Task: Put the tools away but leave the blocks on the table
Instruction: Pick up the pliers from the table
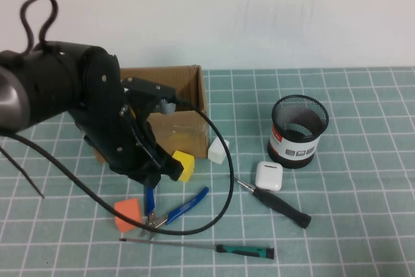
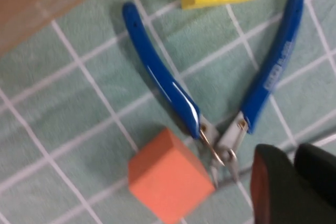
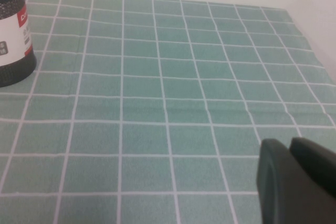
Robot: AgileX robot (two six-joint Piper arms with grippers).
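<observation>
worktop (image 1: 363, 225): teal grid mat | below my left tool (image 1: 159, 174): pliers (image 1: 176, 209), orange block (image 1: 128, 213), yellow block (image 1: 183, 164) | beyond: two screwdrivers, white block (image 1: 218, 150), earbud case (image 1: 268, 176), mesh cup (image 1: 298, 131), cardboard box (image 1: 178, 105)

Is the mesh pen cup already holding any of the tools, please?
No, the pen cup looks empty; the pliers and both screwdrivers lie on the mat.

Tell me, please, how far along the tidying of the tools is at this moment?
Nothing is put away yet. The pliers, black screwdriver and green-handled screwdriver all lie on the mat. The left end effector hovers over the pliers, holding nothing; the right end effector is parked over bare mat. All three tools remain.
</observation>
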